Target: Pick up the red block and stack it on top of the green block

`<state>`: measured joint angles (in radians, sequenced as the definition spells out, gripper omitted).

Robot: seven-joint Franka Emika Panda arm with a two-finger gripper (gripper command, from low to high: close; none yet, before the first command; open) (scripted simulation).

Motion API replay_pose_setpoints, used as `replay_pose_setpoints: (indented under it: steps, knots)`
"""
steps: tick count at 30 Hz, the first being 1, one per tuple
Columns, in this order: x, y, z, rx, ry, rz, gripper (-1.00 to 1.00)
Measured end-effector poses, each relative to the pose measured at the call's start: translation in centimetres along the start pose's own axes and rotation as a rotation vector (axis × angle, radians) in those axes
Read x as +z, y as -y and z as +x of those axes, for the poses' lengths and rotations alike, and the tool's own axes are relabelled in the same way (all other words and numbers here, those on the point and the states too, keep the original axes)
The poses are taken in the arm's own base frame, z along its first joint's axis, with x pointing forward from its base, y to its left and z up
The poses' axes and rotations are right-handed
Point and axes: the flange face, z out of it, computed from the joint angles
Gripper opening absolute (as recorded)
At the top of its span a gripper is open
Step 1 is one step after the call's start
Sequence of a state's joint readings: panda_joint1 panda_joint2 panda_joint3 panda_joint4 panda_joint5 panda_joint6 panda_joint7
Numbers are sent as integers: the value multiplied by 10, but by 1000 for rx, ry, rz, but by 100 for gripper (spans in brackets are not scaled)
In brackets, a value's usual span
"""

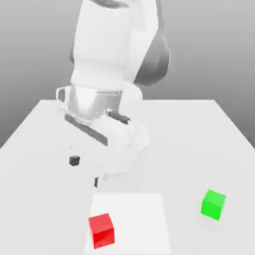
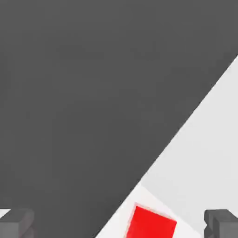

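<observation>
The red block (image 1: 101,230) rests on the white table near the front edge, toward the exterior view's left. In the hand view the red block (image 2: 151,224) sits between the two dark fingertips (image 2: 16,225) but farther out from them. The green block (image 1: 213,203) stands alone on the table at the exterior view's right, well apart from the red one. My gripper (image 1: 85,171) hangs above the table, behind the red block and slightly to its left. It is open, tilted, and holds nothing.
A paler square patch (image 1: 130,214) on the table (image 1: 199,139) lies under the red block. In the hand view the table edge (image 2: 186,125) runs diagonally, with dark floor (image 2: 83,93) beyond it. The bulky white arm (image 1: 109,60) rises over the table's rear middle.
</observation>
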<state>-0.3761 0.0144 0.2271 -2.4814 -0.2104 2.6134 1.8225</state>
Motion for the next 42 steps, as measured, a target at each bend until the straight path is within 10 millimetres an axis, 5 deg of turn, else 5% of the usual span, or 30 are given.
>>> replay_pose_setpoints:
  steps: [10,11,18,23,24,29,32,35,36,38,42]
  knots:
    - [128,-38,-12,222,79,-141,0]
    - [139,-40,-13,221,78,-143,-100]
    - [141,-41,-14,222,79,-141,-100]
    - [92,-34,-9,222,79,-141,-100]
    - [82,-35,-18,198,82,-140,-100]
    - [41,-75,-136,-117,116,-122,-100]
    - [13,-139,-230,-406,133,-108,-100]
    - [-4,-207,-289,-643,137,-97,-100]
    - [-5,-222,-301,-689,139,-92,-100]
    - [10,-192,-277,-597,134,-95,-100]
    - [33,-191,-276,-584,132,-94,-100]
